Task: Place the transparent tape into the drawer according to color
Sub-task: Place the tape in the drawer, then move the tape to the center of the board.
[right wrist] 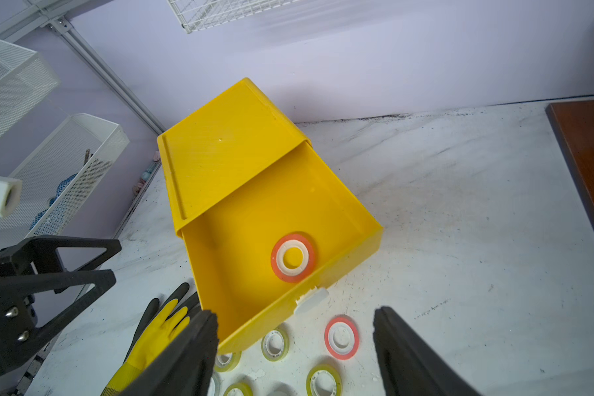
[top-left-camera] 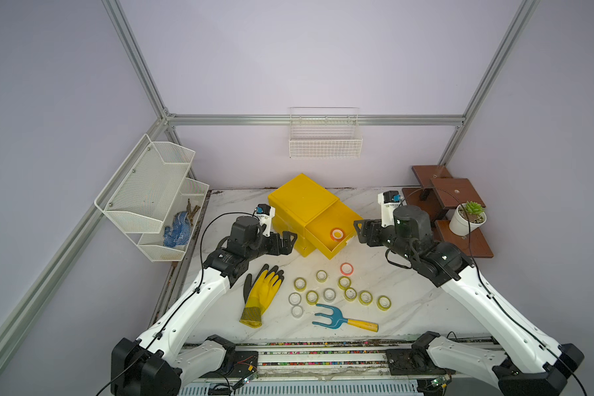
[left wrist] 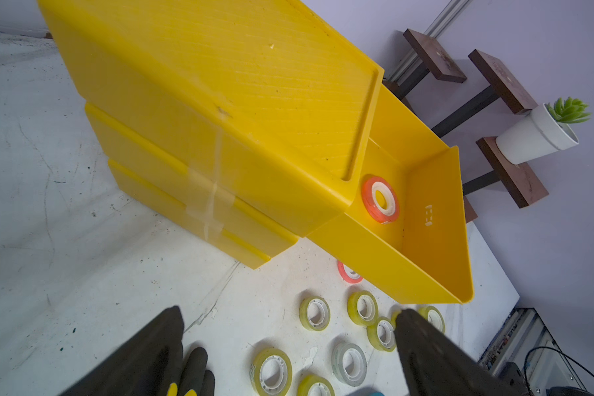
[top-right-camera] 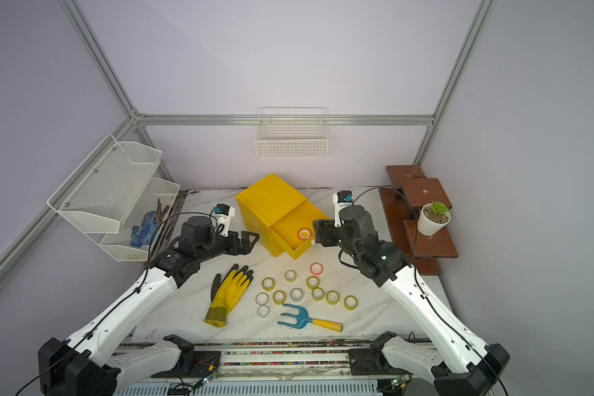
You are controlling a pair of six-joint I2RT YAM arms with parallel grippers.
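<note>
A yellow cabinet [top-left-camera: 302, 197] stands at the back of the table with its top drawer [top-left-camera: 333, 216] pulled out. One pink-red transparent tape roll [top-left-camera: 337, 234] [right wrist: 292, 257] lies flat inside the drawer. A second pink-red roll [top-left-camera: 346, 269] [right wrist: 341, 337] lies on the table just in front of it. Several yellow-green rolls [top-left-camera: 344, 283] and three clear-white rolls [top-left-camera: 294, 298] are scattered nearer the front. My right gripper [top-left-camera: 360, 231] [right wrist: 295, 315] hangs open and empty beside the drawer's front right corner. My left gripper [top-left-camera: 285, 241] [left wrist: 290, 312] is open and empty at the cabinet's left side.
A yellow and black glove [top-left-camera: 261, 295] lies left of the rolls. A blue garden fork [top-left-camera: 340, 319] lies in front of them. A white potted plant [top-left-camera: 467, 219] sits on wooden steps [top-left-camera: 460, 192] at the right. A white mesh rack [top-left-camera: 151, 199] hangs on the left.
</note>
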